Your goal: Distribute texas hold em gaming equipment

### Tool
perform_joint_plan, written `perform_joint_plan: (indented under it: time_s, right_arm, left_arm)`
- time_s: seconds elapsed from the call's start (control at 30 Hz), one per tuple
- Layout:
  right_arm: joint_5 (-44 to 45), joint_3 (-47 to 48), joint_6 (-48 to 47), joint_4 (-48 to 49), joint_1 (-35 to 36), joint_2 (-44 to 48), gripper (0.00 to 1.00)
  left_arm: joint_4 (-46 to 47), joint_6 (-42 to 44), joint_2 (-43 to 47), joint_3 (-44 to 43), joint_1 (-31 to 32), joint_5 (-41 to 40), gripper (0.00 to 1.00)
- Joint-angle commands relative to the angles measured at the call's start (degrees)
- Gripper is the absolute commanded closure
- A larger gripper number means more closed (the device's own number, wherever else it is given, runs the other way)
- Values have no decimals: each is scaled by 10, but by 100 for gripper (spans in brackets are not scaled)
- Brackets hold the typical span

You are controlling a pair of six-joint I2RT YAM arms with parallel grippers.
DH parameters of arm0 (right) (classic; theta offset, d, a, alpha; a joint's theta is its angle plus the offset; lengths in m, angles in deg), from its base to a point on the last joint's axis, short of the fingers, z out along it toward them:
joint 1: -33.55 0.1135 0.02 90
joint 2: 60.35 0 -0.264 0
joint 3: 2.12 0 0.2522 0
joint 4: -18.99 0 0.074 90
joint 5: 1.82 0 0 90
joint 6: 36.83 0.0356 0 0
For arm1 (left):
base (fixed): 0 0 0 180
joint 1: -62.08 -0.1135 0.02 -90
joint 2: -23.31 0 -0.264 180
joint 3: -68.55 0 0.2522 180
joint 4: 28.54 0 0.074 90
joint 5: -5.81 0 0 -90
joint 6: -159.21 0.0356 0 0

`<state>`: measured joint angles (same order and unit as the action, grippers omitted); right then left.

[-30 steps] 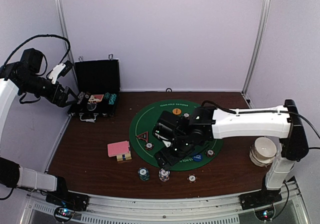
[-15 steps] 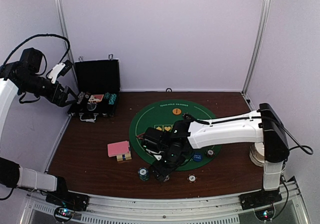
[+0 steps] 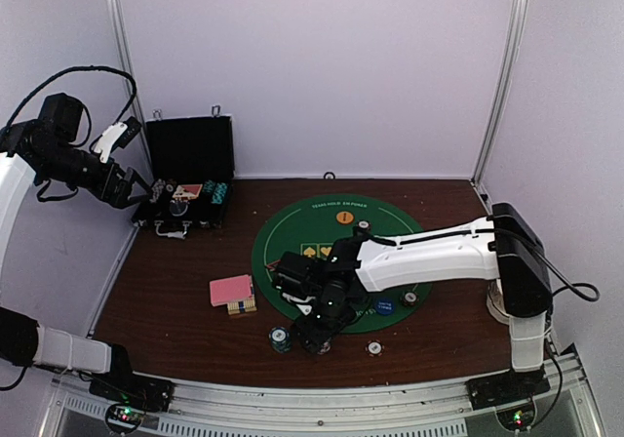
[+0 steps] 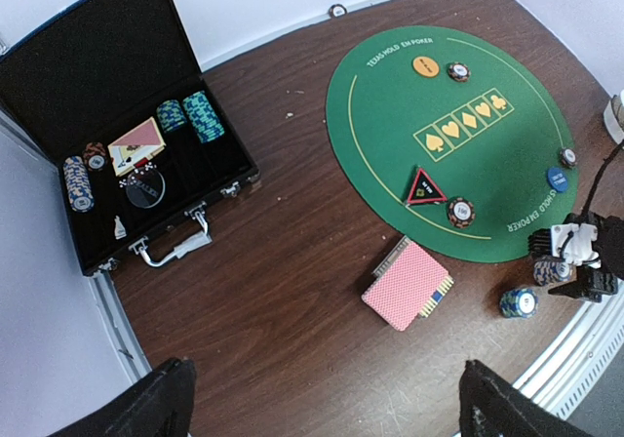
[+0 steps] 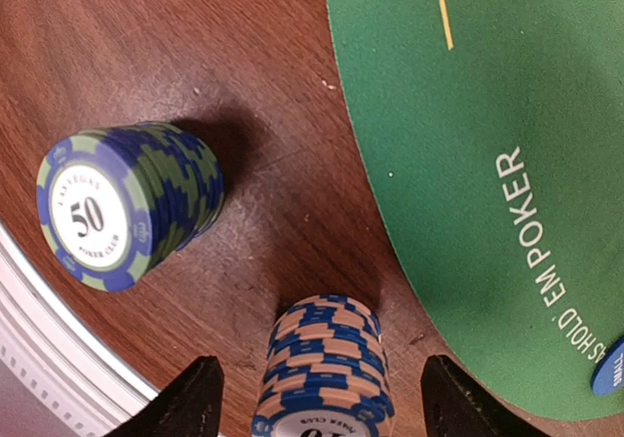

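Right gripper (image 5: 322,403) is down at the bottom centre of the overhead view, just off the edge of the green mat (image 5: 468,96). Its wrist camera has the blue-and-orange chip stack (image 5: 327,354) standing upright between the two fingers (image 5: 190,398) at the bottom of the frame. Jaws are spread, with a gap of bare wood on each side. No contact, nothing gripped. Up and left, a second stack (image 5: 127,208), blue and green with a 50 on top, stands apart on the brown table (image 5: 146,47). A blue button (image 5: 609,369) peeks in at the lower right edge, on the mat.

Left gripper (image 4: 331,398) hangs high at the upper left of the overhead view, fingers wide apart and empty. Its camera shows the pink-backed cards (image 4: 408,284) lying lower middle on the wood, just off the mat. The triangle marker (image 4: 425,187) sits on the mat's lower left with a single chip (image 4: 460,211) just beside it, and the orange button (image 4: 425,64) is up top. The black case (image 4: 117,96) lies open at upper left with more chips (image 4: 190,115) inside.
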<state>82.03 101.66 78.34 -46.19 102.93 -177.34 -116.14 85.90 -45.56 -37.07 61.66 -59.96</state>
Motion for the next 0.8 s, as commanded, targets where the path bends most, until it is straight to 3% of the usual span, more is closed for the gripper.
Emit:
perform_joint_plan:
  time_s: [0.0,0.3,0.53,0.77]
  right_arm:
    - [-2,20,-6,3,-4,-7,30]
    - [-1,20,-6,-1,-9,-7,50]
    - [0,16,-6,-4,-12,-10,51]
    - [-2,19,-4,-7,-15,-4,61]
  left_arm:
    - [1,11,8,-12,-4,1,2]
    - [1,12,7,-11,-4,0,2]
    - [1,13,7,-11,-4,-1,2]
    - [1,14,8,-10,-4,-1,2]
